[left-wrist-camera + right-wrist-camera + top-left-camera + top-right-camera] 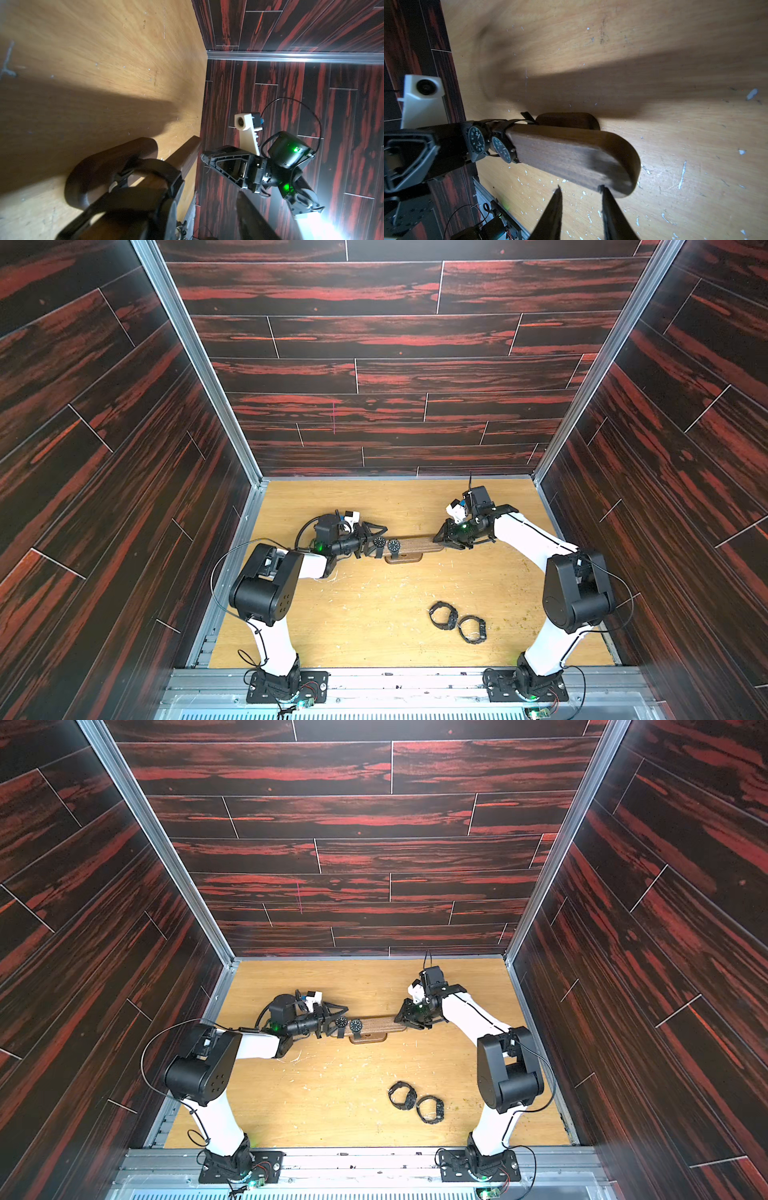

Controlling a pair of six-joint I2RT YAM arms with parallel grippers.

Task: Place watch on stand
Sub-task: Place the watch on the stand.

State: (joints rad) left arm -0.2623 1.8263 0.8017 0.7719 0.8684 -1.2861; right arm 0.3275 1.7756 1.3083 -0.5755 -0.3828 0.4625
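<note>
The stand (419,545) (382,1024), a dark-brown wooden bar on a smaller base, lies mid-table. Two black watches are strapped round its left end: one (379,542) (476,140) at the very tip, the other (394,546) (501,148) just inboard. My left gripper (376,541) (336,1021) is open, its fingers standing either side of the tip watch. In the left wrist view one finger (249,216) stands well apart from the watch strap (166,168). My right gripper (440,541) (580,188) is open at the bar's right end, with one fingertip (602,188) against the bar's edge and bare table between the fingers.
Two more black watches (443,615) (472,629) lie side by side on the light wooden table (374,614), near the front right. Dark red-streaked walls close in the back and both sides. A metal rail runs along the front edge.
</note>
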